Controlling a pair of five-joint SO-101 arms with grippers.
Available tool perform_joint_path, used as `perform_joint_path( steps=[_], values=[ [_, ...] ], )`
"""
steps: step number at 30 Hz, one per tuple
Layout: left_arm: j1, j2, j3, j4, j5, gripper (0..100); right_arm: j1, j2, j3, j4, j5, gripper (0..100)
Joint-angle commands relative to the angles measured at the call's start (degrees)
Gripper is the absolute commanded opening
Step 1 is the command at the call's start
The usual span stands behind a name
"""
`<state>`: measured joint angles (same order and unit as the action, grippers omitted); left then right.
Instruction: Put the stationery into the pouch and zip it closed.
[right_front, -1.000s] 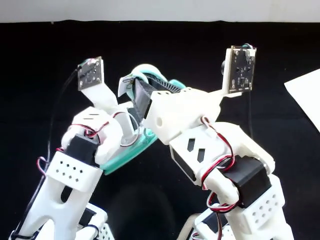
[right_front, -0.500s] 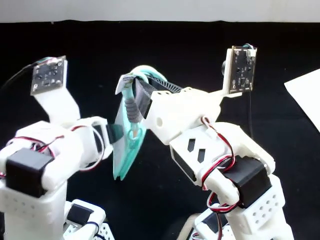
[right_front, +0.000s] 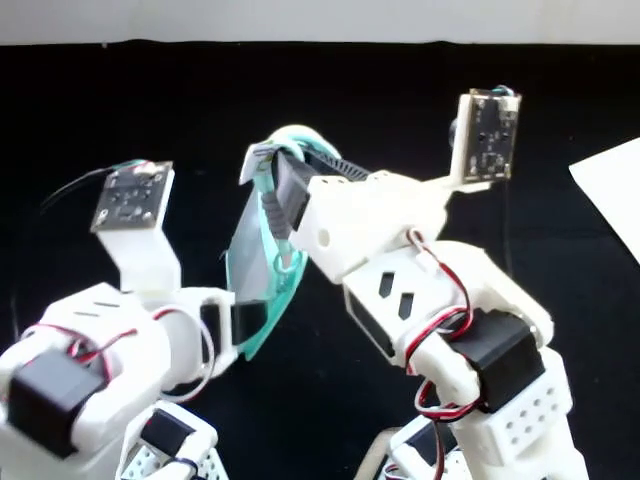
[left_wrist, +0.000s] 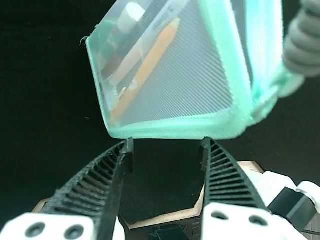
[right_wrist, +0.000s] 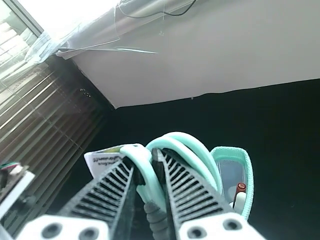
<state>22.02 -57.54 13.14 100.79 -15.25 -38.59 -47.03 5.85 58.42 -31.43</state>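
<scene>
gripping the pouch (right_front: 262, 270) by its top in the right pincer (right_wrist: 145, 165); holding the left pincer (left_wrist: 166, 145) open just beneath it; probably needing to clamp there before zipping.

My right arm (right_front: 380, 215) hides the top of the pouch (right_front: 248, 262) at the high view's centre. Inside, a pencil (left_wrist: 150, 65) looks blurred and the other items are unclear. A white sheet (right_front: 615, 190) is cut off at that view's right edge.

I log a black cloth (right_front: 380, 110) across the work surface, a white sheet (right_front: 612, 185) at its right edge, and a white wall (right_front: 300, 18) at the far side.
</scene>
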Motion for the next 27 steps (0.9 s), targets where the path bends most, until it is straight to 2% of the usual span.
perform_joint_path(
  steps=[1,5,18,27],
  values=[
    [0.66,-0.13,-0.04,0.35,-0.26,22,0.84,-0.84,-0.22,-1.54,0.53,0.7],
    [3.65,-0.04,-1.36,0.18,-0.18,22,0.84,-0.84,-0.22,-1.54,0.53,0.7],
    [4.44,3.21,-5.32,-2.11,-0.18,22,0.75,-0.84,-0.31,-2.42,0.26,0.7],
    [12.88,12.88,-14.20,-2.73,-0.18,22,0.75,-0.84,-0.13,-3.03,0.26,0.7]
  ],
)
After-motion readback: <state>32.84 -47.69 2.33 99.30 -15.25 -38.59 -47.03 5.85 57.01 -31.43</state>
